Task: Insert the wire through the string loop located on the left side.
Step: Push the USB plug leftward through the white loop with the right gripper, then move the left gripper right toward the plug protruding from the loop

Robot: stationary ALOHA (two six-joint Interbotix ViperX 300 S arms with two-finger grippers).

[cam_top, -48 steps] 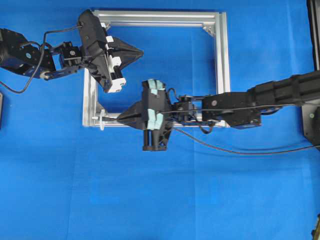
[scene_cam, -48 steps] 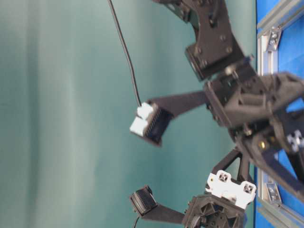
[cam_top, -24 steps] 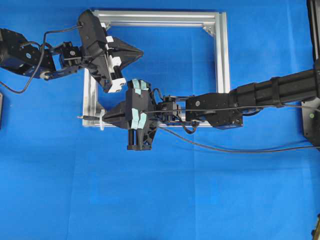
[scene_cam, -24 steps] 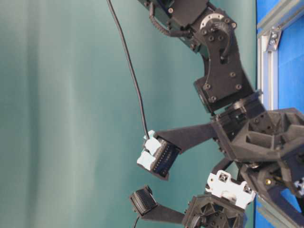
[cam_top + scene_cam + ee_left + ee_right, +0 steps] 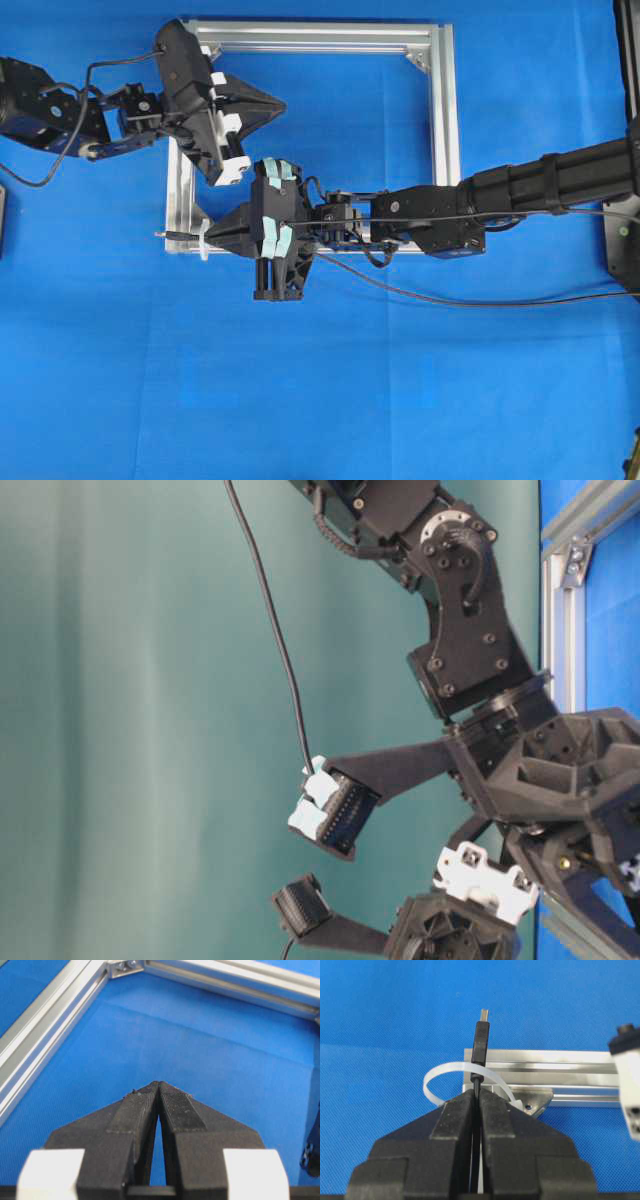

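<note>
A square silver metal frame (image 5: pixel 444 120) lies flat on a bright blue cloth (image 5: pixel 320 400). The right black robot claw (image 5: pixel 210 236) reaches across from the right side to the bottom left corner of the frame. Its two fingers (image 5: pixel 455 1120) are pressed tight together, and they pinch the long thin black wire (image 5: pixel 476 1087) just behind its small dark plug tip (image 5: pixel 481 1040). In the right wrist view the plug sticks straight out past the fingertips. A little white string loop (image 5: pixel 451 1076) curls up from the corner of the frame, right beside a silver corner bracket (image 5: pixel 536 1100). The wire goes through that ring, with the white band crossing over it just below the plug, and the plug tip pokes out on the far side over the silver bar. From above, the tip of the plug shows just to the left of the frame's edge, past the white loop. The rest of the wire trails off to the right along the arm. The left black robot claw (image 5: pixel 272 103) hangs over the top left part of the frame, well apart from the wire. Its fingers (image 5: pixel 139 1110) are closed tight too, and they hold nothing.
</note>
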